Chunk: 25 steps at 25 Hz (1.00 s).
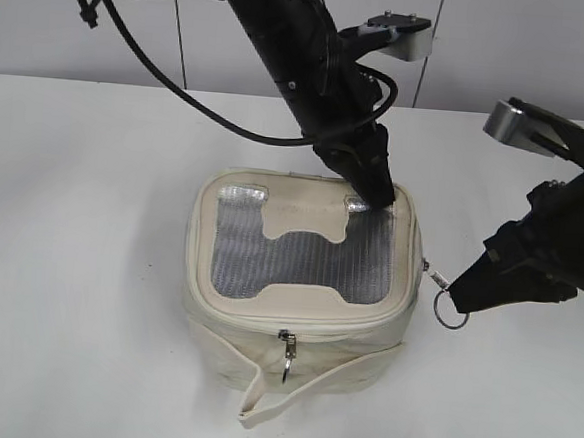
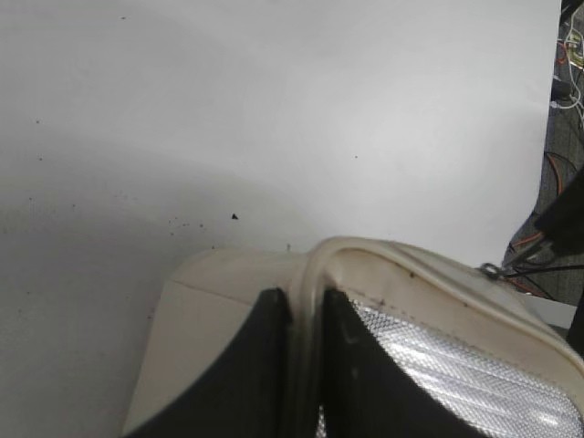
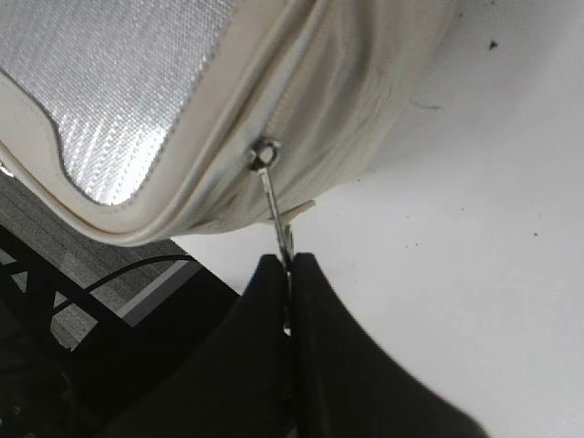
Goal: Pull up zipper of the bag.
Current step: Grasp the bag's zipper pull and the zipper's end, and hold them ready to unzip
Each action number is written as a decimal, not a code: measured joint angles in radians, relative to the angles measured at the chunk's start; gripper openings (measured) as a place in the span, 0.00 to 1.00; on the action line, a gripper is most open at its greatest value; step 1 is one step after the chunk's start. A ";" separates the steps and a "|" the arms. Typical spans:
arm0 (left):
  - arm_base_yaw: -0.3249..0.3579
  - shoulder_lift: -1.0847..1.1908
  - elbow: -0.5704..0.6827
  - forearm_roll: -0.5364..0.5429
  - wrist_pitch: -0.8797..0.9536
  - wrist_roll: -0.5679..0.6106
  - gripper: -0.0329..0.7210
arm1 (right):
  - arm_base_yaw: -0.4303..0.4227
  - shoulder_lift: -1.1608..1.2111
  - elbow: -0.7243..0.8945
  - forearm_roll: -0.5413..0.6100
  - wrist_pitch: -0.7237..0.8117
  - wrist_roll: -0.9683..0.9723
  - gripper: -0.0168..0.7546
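A cream boxy bag [image 1: 295,319] with a silver mesh lid panel [image 1: 289,259] stands on the white table. My left gripper [image 1: 379,197] is shut on the piped rim [image 2: 308,301] at the lid's far right corner. My right gripper [image 1: 464,291] is shut on the metal zipper pull [image 3: 274,205] at the bag's right side; its ring [image 1: 451,312] hangs below the jaws. The slider [image 3: 262,153] sits on the zipper line under the lid edge. A second zipper pull [image 1: 286,354] hangs at the front.
A loose cream strap [image 1: 290,394] trails from the bag's front toward the table's near edge. White table [image 1: 78,264] spreads on all sides. A grey floor with cables [image 2: 566,137] lies past the table edge.
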 joint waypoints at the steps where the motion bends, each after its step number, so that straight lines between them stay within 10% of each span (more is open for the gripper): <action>1: 0.000 0.000 0.000 0.000 0.000 0.000 0.15 | 0.000 -0.002 0.006 -0.002 0.001 0.003 0.03; 13: 0.005 0.000 0.000 0.021 -0.028 -0.047 0.14 | 0.121 -0.040 0.027 -0.045 0.101 0.016 0.03; 20: 0.005 0.000 0.000 0.024 -0.030 -0.056 0.14 | 0.172 -0.079 0.027 -0.099 -0.112 0.131 0.04; 25: 0.005 0.000 0.000 0.024 -0.029 -0.056 0.14 | 0.157 -0.079 0.027 -0.218 -0.193 0.236 0.36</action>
